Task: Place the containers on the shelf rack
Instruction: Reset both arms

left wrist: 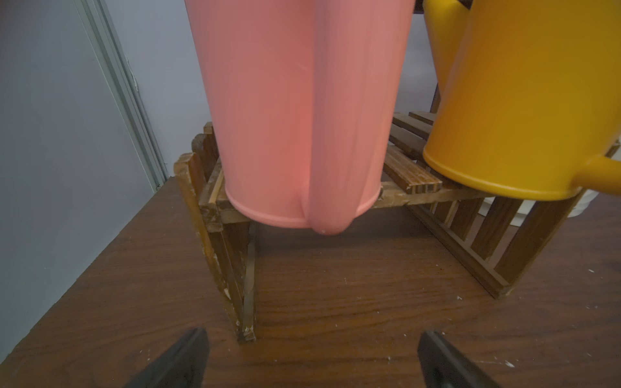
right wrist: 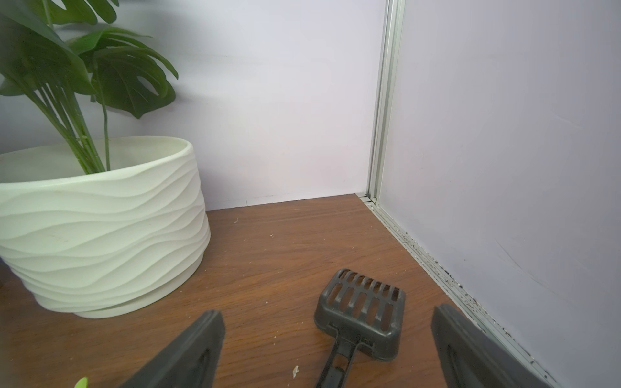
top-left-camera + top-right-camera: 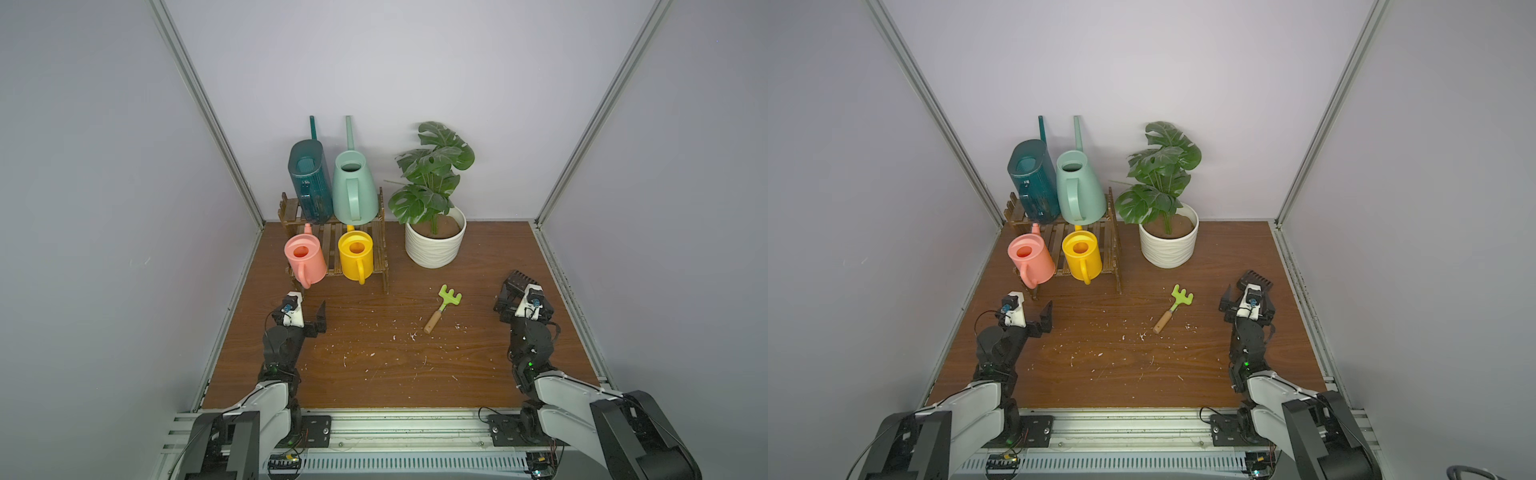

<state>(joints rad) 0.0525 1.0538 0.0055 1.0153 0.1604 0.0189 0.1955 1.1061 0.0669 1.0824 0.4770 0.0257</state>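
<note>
All the containers stand on the shelf rack (image 3: 332, 249) at the back left. The dark teal can (image 3: 309, 183) and the mint-green can (image 3: 353, 191) share the upper tier. On the lower tier are the pink can (image 3: 304, 257) and the yellow can (image 3: 355, 253), handles facing the front. In the left wrist view the pink can (image 1: 295, 111) reaches slightly past the rack's front rail (image 1: 410, 198), with the yellow can (image 1: 524, 100) beside it. My left gripper (image 3: 309, 309) (image 1: 314, 339) is open and empty above the table just before the rack. My right gripper (image 3: 521, 297) (image 2: 329, 314) is open at the right.
A white ribbed pot (image 3: 434, 245) (image 2: 100, 228) with a leafy plant (image 3: 432, 170) stands right of the rack. A green toy rake (image 3: 444, 307) lies mid-table. A black slotted scoop (image 2: 363, 312) lies on the table below my right fingers, untouched. Walls close in on both sides.
</note>
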